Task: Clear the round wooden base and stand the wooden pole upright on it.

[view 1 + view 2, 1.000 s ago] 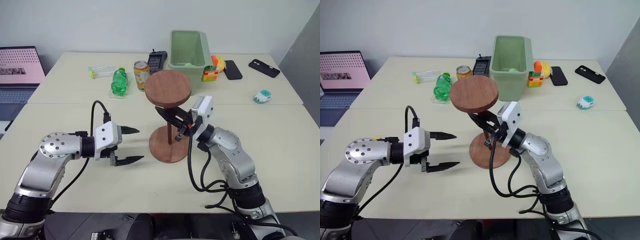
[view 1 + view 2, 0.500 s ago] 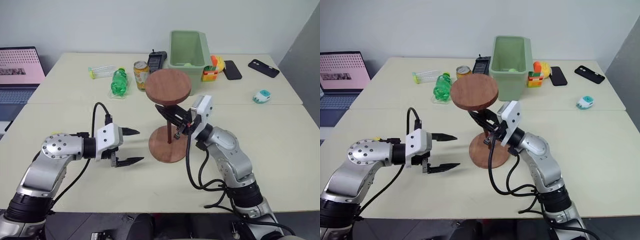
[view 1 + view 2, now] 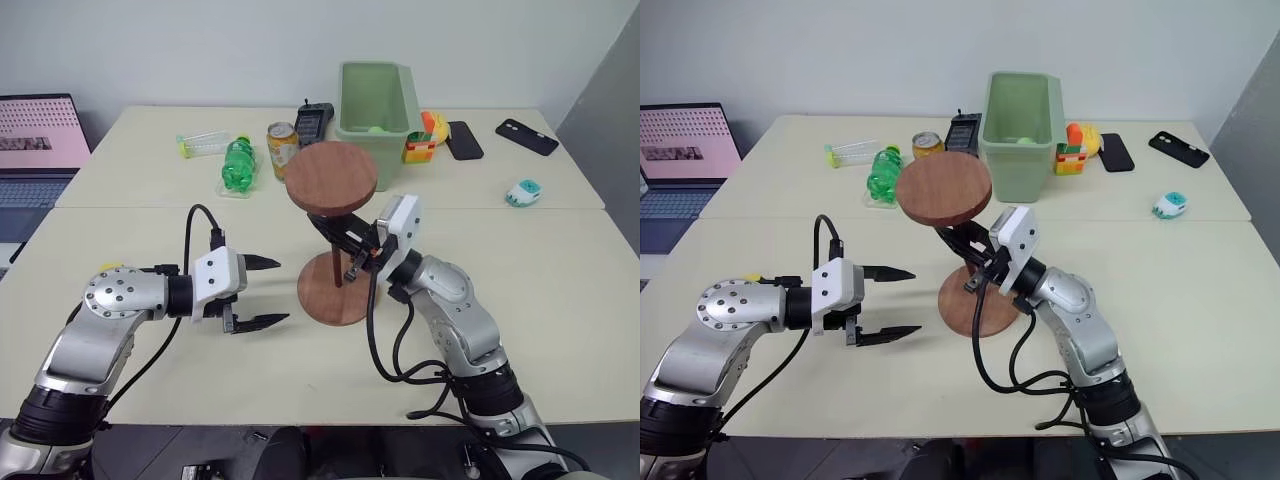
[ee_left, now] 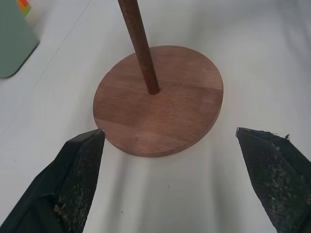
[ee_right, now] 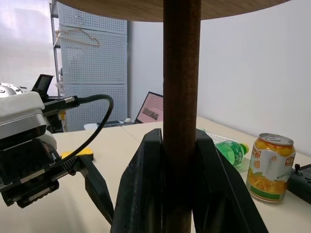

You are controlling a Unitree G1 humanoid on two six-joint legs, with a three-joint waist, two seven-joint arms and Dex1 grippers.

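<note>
Seating step: right claw [image 3: 352, 243] clamped on wooden pole [image 3: 340, 252], foot in round wooden base [image 3: 336, 288]; left claw [image 3: 272, 292] spread apart. Next, probably release gently.

Your two head views look forward and down from above the arms onto the tabletop [image 3: 560, 300], side by side, so they share nearly everything: the round wooden base [image 3: 338, 288] sits at centre frame in both, the green bin [image 3: 1022, 120] toward the top and a laptop [image 3: 685, 160] at the left edge. Your left wrist view sits close and tilted down on that same base, with its own fingers [image 4: 73, 184] rising from the lower corners. Your right wrist view looks almost level, very near the wooden pole [image 5: 181, 111], and shares the drinks can [image 5: 268, 167] with the head views.
</note>
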